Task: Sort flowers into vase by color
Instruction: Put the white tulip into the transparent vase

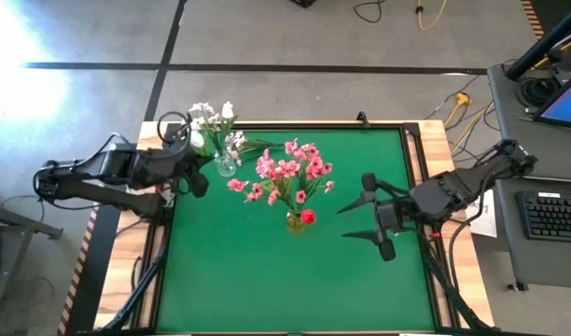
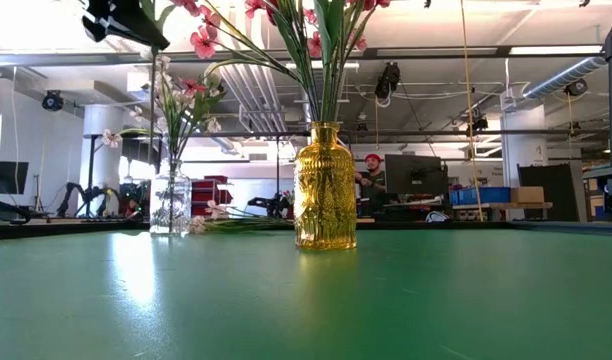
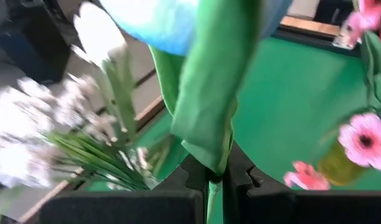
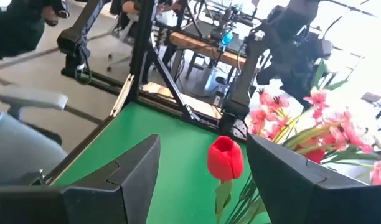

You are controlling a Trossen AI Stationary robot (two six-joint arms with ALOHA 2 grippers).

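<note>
On the green surface (image 1: 267, 271) two vases stand. The amber vase (image 2: 324, 187) sits near the middle and carries the pink blossom sprays (image 1: 287, 173), fanned wide above its mouth, with a red tulip (image 1: 308, 217) low beside its neck. The clear vase (image 2: 170, 203) stands toward the far left corner and carries the small white blossom sprays (image 1: 211, 126) together with a white tulip (image 1: 228, 110). The left gripper (image 1: 198, 173) is just beside the clear vase, its fingers pressed shut on the green stem of a white tulip (image 3: 206, 93); in the left wrist view the stem and a leaf run up from between the fingertips, and the bloom is cut off by the picture's top edge, so only its pale underside shows. The right gripper (image 1: 377, 217) hangs to the right of the amber vase, apart from it, its fingers (image 4: 122, 180) spread wide with nothing between them; the red tulip shows beyond the gap. In the low view the blooms of both vases run out of the frame at the top, and some green stems lying flat behind the vases are hard to make out. The near half of the surface lies open, as does the strip along the right edge.
</note>
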